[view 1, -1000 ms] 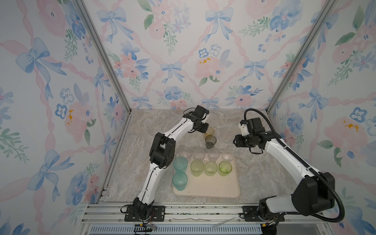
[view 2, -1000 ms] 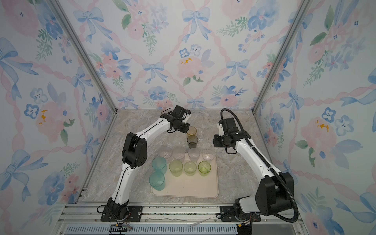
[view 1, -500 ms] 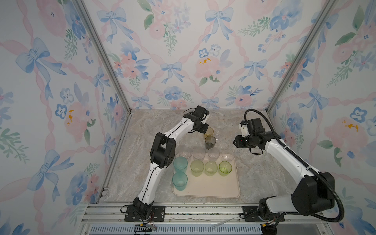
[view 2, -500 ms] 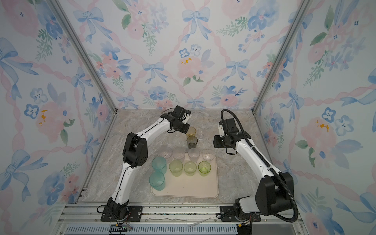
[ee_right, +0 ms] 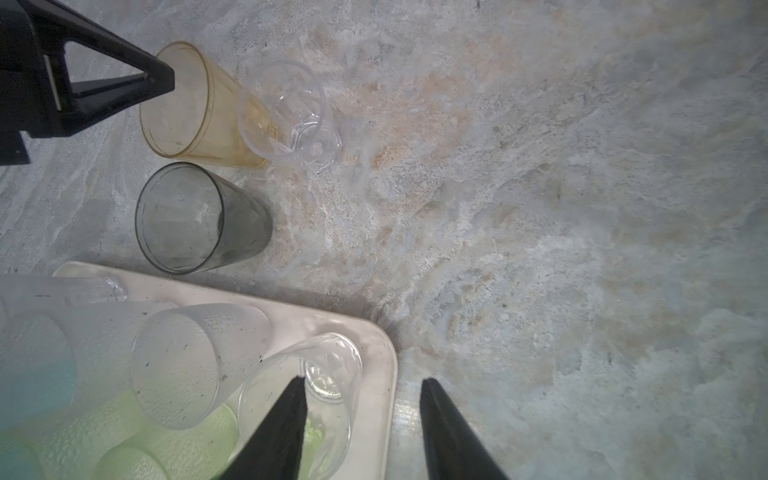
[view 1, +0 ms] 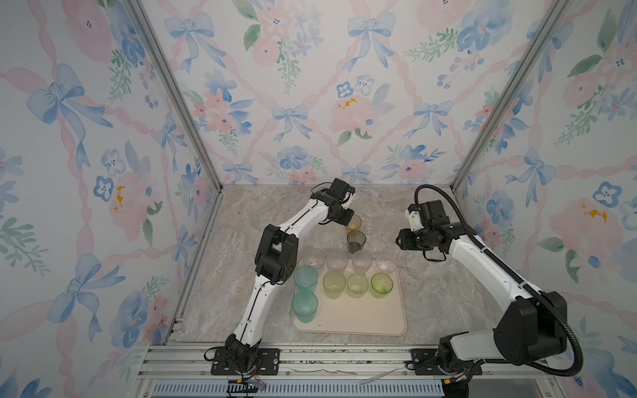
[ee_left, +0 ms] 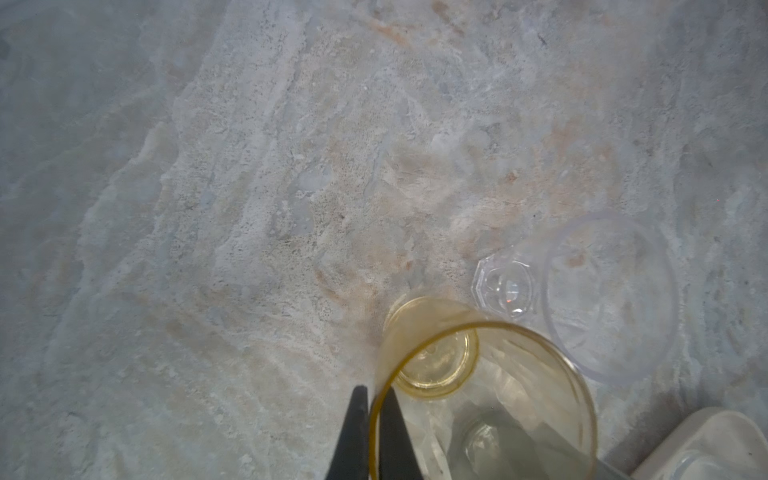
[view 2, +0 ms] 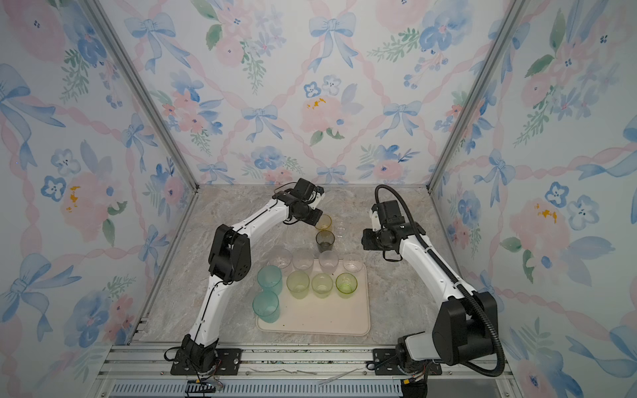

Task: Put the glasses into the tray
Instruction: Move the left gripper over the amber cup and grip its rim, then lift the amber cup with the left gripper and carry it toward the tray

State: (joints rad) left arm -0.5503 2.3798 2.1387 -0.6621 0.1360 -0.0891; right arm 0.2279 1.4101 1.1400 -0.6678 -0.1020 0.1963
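"The glasses (view 1: pixel 357 284), those small see-through plastic cups, where are they?"

"Most stand in the big flat beige-pink tray (view 1: pixel 362 320) with round corners, near the front of the grey stone-look table (view 1: pixel 241 220). Two tall teal glasses (view 1: pixel 305 277) are on its left side, green glasses (view 1: pixel 333 283) sit in a row beside them, and clear glasses (view 1: pixel 362 258) make a row behind."

"Which way do they point?"

"Mouths up, every one. Their long way runs straight up and down."

"Are any outside the tray?"

"Three, on the table behind it, also mouths up. The smoky grey glass (ee_right: pixel 195 220) is just beside the tray's far edge. The amber yellow glass (ee_right: pixel 195 108) is behind that one, and a clear cup (ee_right: pixel 291 112) is just beside the amber one."

"What is the black left claw (ee_left: pixel 374 432) doing?"

"It is pinched tight on the amber glass's rim, one finger inside the glass and one outside."

"And the black right claw (ee_right: pixel 361 415)?"

"It hangs over the tray's far right corner. Its two fingers are apart and hold nothing."
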